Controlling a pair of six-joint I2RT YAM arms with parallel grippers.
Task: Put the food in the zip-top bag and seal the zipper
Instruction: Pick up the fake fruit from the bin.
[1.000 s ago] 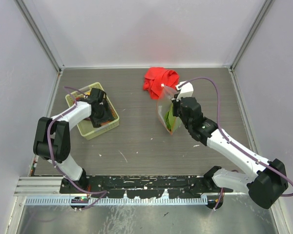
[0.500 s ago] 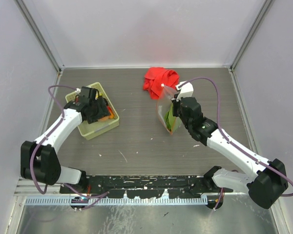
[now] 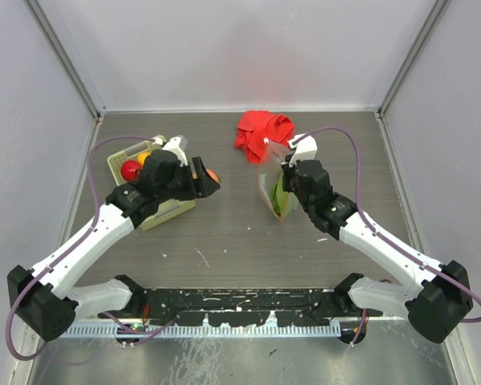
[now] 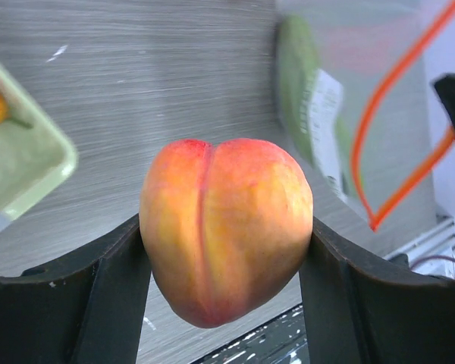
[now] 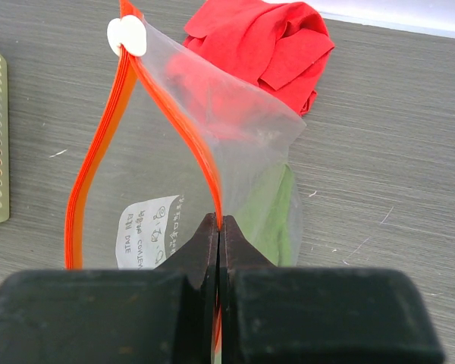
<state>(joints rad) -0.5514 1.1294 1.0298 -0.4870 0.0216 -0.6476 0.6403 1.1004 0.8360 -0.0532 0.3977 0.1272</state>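
My left gripper [image 3: 209,177] is shut on an orange-red toy peach [image 4: 226,227] and holds it above the table, between the basket and the zip-top bag [image 3: 272,183]. The clear bag stands upright with its mouth open; its red-orange zipper [image 5: 98,159] forms a loop. A green piece [image 5: 277,216] lies inside the bag. My right gripper [image 5: 218,227] is shut on the zipper edge of the bag and holds it up. More food, a red piece [image 3: 130,170] and an orange piece [image 3: 144,158], lies in the pale green basket [image 3: 175,209].
A red cloth [image 3: 262,131] lies bunched just behind the bag, also in the right wrist view [image 5: 262,45]. The basket corner shows at the left in the left wrist view [image 4: 30,163]. Walls enclose the table on three sides.
My left gripper has risen out of the basket with the peach and moved right, toward the bag. The right arm and the bag have not moved.
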